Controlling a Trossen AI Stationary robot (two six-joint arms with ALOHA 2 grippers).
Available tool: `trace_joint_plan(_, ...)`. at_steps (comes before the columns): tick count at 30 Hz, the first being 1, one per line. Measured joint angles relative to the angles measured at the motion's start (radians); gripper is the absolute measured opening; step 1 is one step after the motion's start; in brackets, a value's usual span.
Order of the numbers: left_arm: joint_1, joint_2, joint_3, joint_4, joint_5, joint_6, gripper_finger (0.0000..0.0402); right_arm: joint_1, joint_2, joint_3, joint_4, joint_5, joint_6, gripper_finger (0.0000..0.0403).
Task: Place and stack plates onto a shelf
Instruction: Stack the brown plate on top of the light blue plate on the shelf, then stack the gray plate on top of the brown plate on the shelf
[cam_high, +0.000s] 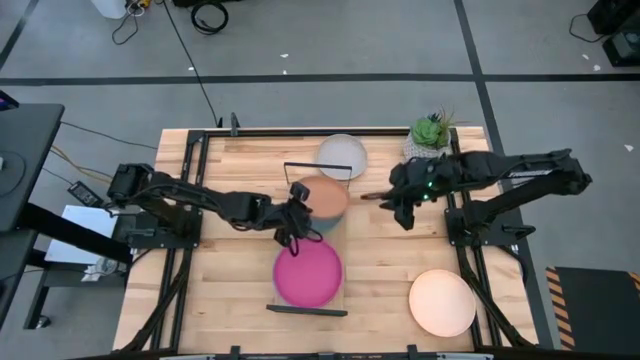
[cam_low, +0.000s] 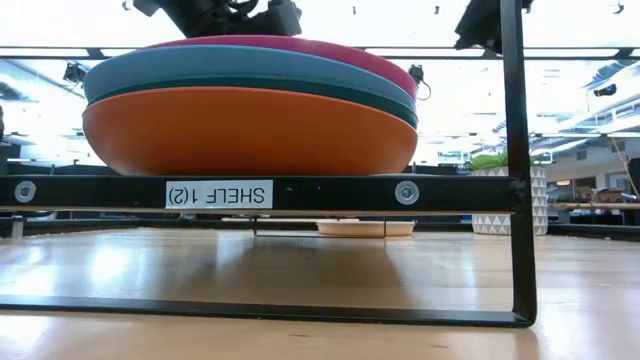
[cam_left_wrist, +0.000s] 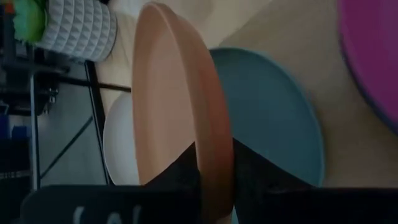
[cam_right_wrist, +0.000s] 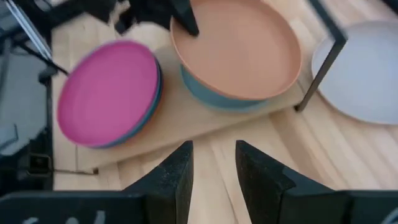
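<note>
My left gripper (cam_high: 298, 210) (cam_left_wrist: 214, 149) is shut on the tan-brown plate (cam_high: 326, 197) (cam_right_wrist: 236, 50), which sits tilted over a light blue plate (cam_left_wrist: 273, 118) (cam_right_wrist: 208, 96) on the far half of the shelf (cam_high: 305, 311) (cam_right_wrist: 186, 124). On the shelf's near half is a stack with the magenta plate (cam_high: 308, 272) (cam_right_wrist: 109, 93) on top; the low view shows blue, dark teal and orange (cam_low: 250, 130) beneath it. My right gripper (cam_high: 372, 197) (cam_right_wrist: 214, 162) hovers open and empty to the right of the shelf. My left gripper pinches the tan-brown plate's rim (cam_left_wrist: 214, 134) on the side toward the table's left, one finger (cam_left_wrist: 180, 168) on the inner face, the other (cam_left_wrist: 255, 165) on the underside. It reaches in from the left, slanting down. The plate is tilted above the light blue plate.
A greyish white plate (cam_high: 343, 155) (cam_right_wrist: 367, 74) lies on the table by the shelf's far wire frame. A peach-cream plate (cam_high: 441, 302) (cam_low: 365, 228) lies near the table's right near corner. A potted plant (cam_high: 432, 133) stands at the far right.
</note>
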Motion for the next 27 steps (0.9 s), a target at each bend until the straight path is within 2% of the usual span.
trace_joint_plan(3, -0.009, 0.000, 0.000, 0.005, 0.014, 0.015, 0.0092, 0.038, 0.007, -0.044, 0.029, 0.012, 0.026, 0.0125)
trace_joint_plan(10, -0.050, -0.009, 0.000, 0.011, 0.015, -0.066, 0.0190, 0.105, 0.007, -0.163, 0.094, 0.018, 0.070, 0.0125)
trace_joint_plan(13, -0.073, -0.034, 0.000, 0.010, 0.015, -0.098, 0.0212, 0.119, 0.007, -0.213, 0.107, 0.018, 0.097, 0.0125)
trace_joint_plan(20, -0.068, -0.120, 0.000, -0.011, 0.035, -0.234, 0.0206, 0.150, 0.007, -0.280, 0.181, 0.028, 0.116, 0.0125)
trace_joint_plan(24, -0.038, -0.166, 0.000, -0.079, 0.170, -0.393, 0.0189, 0.152, 0.011, -0.337, 0.222, 0.126, 0.043, 0.0125)
trace_joint_plan(27, -0.005, -0.191, -0.043, -0.115, 0.226, -0.466, 0.0173, 0.137, 0.011, -0.377, 0.293, 0.142, 0.002, 0.0125)
